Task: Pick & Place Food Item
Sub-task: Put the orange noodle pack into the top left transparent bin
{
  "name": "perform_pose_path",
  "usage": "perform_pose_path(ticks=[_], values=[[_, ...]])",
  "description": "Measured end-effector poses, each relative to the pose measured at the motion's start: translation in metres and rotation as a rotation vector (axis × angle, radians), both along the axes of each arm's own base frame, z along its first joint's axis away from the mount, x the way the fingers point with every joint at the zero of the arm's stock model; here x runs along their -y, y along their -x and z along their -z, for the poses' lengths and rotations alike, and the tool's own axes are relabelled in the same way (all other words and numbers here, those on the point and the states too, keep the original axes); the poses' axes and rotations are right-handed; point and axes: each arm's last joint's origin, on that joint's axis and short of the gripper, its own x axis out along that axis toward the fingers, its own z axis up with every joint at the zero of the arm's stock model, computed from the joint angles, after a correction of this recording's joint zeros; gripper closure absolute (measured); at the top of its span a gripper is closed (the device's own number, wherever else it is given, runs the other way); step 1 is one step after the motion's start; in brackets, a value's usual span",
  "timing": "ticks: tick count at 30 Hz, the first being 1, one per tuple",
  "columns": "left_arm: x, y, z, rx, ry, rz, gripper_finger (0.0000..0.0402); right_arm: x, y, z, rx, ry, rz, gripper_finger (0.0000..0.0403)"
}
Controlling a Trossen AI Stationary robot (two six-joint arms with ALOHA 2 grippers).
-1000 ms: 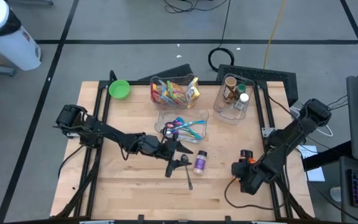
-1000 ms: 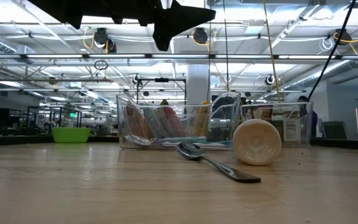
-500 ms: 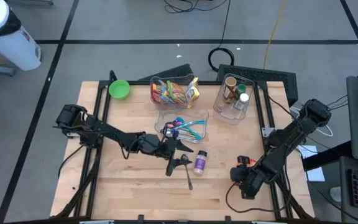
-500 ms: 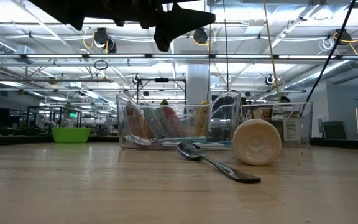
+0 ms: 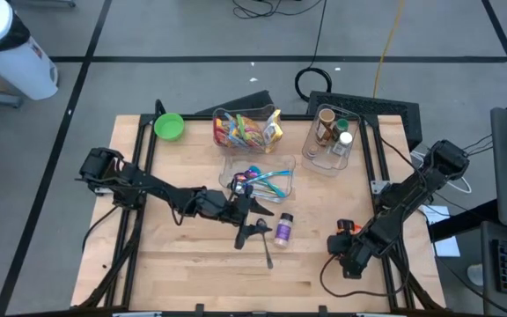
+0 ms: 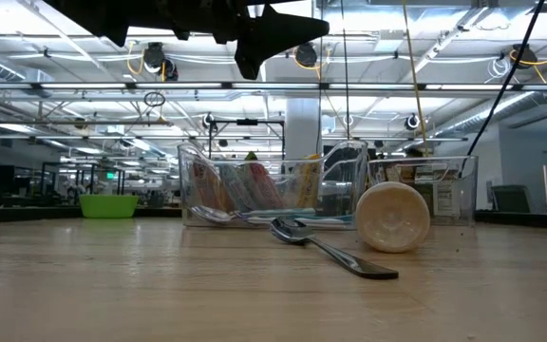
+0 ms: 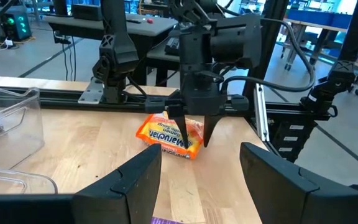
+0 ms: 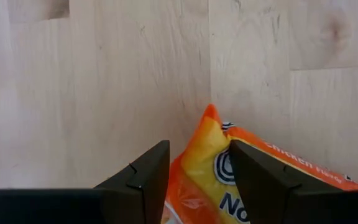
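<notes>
Hovering over the noodle packet right now: right gripper, pointing straight down at lower right of the high frame, near the table's right edge. Fingers are standing apart, one on each side of the packet's end, gripping nothing yet as far as I can see. In the right wrist frame the orange corner of the packet is poking up into the gap between the two fingers, but most of it is sitting off to one side of the jaws, lying flat on the wood.

Packet's long axis is running roughly along the finger line in the left wrist frame, so the jaws look set to close along its length. Judging that as a workable pinch.

Right arm is clearly the nearer one. Left gripper is sitting mid-table, centre of the high frame, beside the spoon and the bottle, well apart from the packet. Its fingers are spread, empty.

Next move, my guess: drop a little, close, then carry toward the snack bin at upper centre.
</notes>
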Motion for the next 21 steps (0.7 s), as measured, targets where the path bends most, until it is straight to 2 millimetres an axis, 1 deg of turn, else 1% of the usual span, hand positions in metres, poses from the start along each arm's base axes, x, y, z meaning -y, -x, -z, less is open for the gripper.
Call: perform_pose_path(ticks=[7,11,15,21], values=[[0.0,0.0,0.0,0.0,0.0,-0.001,0.0174,0.003,0.003,0.01,0.008,-0.002,0.002,0.0244],[0.0,0.0,0.0,0.0,0.0,-0.002,0.0174,0.005,0.004,0.011,0.006,0.008,-0.002,0.026],[0.0,0.0,0.0,0.0,0.0,-0.002,0.0174,0.005,0.004,0.011,0.017,0.029,-0.015,0.0295],[0.0,0.0,0.0,0.0,0.0,-0.002,0.0174,0.006,0.004,0.012,0.022,0.047,-0.041,0.037]])
